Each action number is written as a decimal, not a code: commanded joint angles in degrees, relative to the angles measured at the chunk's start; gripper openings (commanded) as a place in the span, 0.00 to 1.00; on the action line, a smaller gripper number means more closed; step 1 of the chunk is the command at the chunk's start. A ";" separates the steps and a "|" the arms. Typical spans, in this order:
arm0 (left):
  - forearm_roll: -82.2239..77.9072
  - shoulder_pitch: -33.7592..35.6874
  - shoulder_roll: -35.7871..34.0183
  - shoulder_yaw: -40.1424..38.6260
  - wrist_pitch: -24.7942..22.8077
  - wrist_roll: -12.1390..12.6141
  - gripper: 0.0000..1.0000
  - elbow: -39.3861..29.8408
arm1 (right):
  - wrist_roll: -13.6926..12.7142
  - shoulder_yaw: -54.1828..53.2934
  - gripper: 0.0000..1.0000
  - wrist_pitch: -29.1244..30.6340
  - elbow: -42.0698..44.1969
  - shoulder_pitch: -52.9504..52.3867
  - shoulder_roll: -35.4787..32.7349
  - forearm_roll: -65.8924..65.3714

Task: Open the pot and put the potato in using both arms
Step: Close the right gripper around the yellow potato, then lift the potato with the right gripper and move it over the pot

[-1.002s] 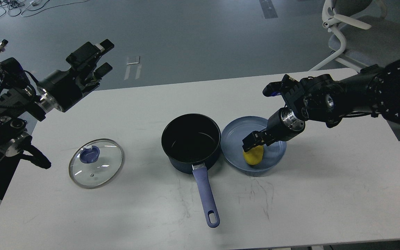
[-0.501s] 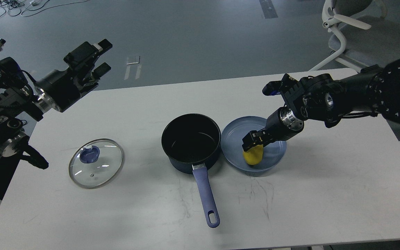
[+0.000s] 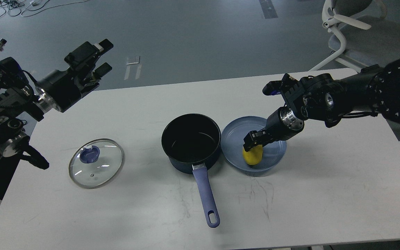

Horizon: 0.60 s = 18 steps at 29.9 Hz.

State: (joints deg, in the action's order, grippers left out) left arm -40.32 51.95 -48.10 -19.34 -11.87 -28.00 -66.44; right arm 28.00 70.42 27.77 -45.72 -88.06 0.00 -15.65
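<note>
Pinching the potato (image 3: 252, 156) over the plate (image 3: 234, 133), the right gripper (image 3: 253, 140) was seen; the left gripper (image 3: 101, 57) was held spread.

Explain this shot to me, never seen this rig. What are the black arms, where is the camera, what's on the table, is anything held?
The single view comes from the robot's own head, looking forward and down at a white table. The two black arms are its own; each ends in a two-finger gripper. The left gripper is raised beyond the table's far left corner, open and empty. The right gripper reaches down into a blue plate and is closed on a yellow potato, which looks to be still on or just above the plate. Beside the plate stands an open dark pot with a blue handle pointing toward the camera. Its glass lid lies flat on the table to the left, so only the potato's move into the pot remains.
</note>
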 commanded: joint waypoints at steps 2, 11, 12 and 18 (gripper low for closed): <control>-0.03 -0.01 0.02 0.00 0.00 0.00 0.98 0.00 | 0.00 -0.10 0.27 0.23 -0.60 -1.40 0.00 0.01; 0.06 0.26 0.11 0.00 0.00 0.00 0.98 0.00 | 0.00 -0.37 0.28 0.23 -5.68 -9.04 0.00 -1.31; 0.06 0.26 0.11 0.00 0.00 0.00 0.98 0.00 | 0.00 -0.37 0.28 0.23 -6.39 -10.45 0.00 -1.92; 0.15 0.26 0.11 0.00 -0.79 0.00 0.98 0.00 | 0.00 -1.33 0.28 0.23 -8.15 -14.94 -3.69 -4.83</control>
State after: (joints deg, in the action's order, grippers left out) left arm -40.24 52.20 -47.99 -19.34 -12.18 -28.00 -66.45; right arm 28.00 69.85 28.01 -52.90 -100.64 -2.09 -19.75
